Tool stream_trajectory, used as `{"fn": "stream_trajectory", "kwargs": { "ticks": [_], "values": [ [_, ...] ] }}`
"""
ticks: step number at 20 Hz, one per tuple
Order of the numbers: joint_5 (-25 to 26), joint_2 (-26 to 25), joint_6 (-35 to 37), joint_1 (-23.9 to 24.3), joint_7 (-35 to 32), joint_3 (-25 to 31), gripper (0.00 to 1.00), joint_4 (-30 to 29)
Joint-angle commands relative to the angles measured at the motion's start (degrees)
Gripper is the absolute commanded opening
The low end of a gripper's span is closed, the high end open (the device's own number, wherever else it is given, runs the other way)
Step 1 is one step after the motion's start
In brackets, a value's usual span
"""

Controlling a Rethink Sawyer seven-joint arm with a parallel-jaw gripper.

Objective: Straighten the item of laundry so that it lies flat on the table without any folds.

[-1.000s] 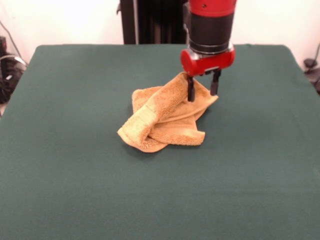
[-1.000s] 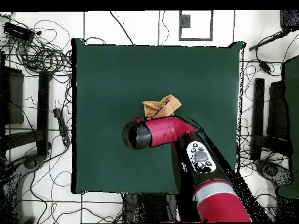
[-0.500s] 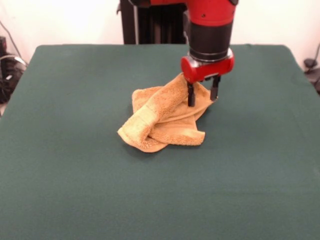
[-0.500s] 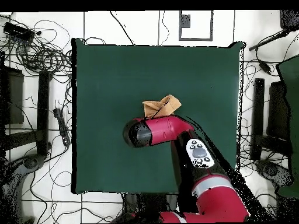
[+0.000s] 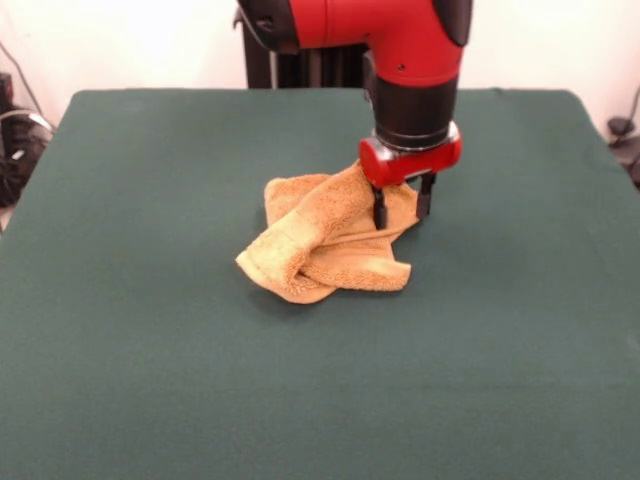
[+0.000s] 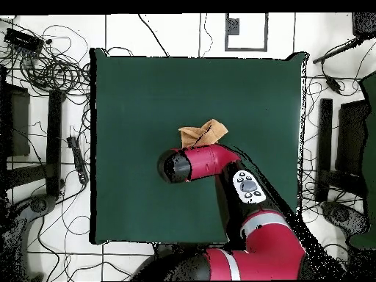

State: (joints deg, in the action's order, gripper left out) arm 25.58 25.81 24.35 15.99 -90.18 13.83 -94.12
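On one table (image 5: pixel 150 360), one crumpled towel (image 5: pixel 325 240) under parted jaws.

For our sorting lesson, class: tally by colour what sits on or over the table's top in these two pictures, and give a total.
Golden-orange: 1, the towel, crumpled with folds on the green table.
Red and black: 1, the gripper, open over the towel's far corner.
Total: 2.

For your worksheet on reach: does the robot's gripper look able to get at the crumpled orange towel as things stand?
Probably yes: the open gripper stands directly over the towel's raised far corner, one finger against the cloth, nothing between them.
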Motion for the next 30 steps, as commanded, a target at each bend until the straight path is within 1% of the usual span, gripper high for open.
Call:
{"fn": "stream_trajectory", "kwargs": {
  "ticks": [1, 6, 10, 14, 18, 22, 26, 30],
  "values": [
    [3.6, -5.2, 0.3, 0.0, -0.8, 0.1, 1.0, 1.6],
    [3.5, -4.4, 0.5, 0.5, -0.7, 0.2, 1.0, 0.6],
    [3.0, -3.2, 2.4, 0.4, -0.3, 0.3, 1.0, 0.3],
    [3.7, -1.8, 3.9, 1.3, 2.2, 0.8, 1.0, -0.4],
    [3.4, 1.2, 5.9, 5.1, 5.1, 1.7, 1.0, -3.2],
    [3.9, 2.5, 7.3, 8.5, 7.8, 2.8, 1.0, -4.1],
    [4.8, 2.0, 7.0, 10.3, 7.8, 3.4, 1.0, -3.9],
    [6.2, -0.2, 5.5, 10.8, 6.7, 3.5, 1.0, -2.3]
  ]
}}
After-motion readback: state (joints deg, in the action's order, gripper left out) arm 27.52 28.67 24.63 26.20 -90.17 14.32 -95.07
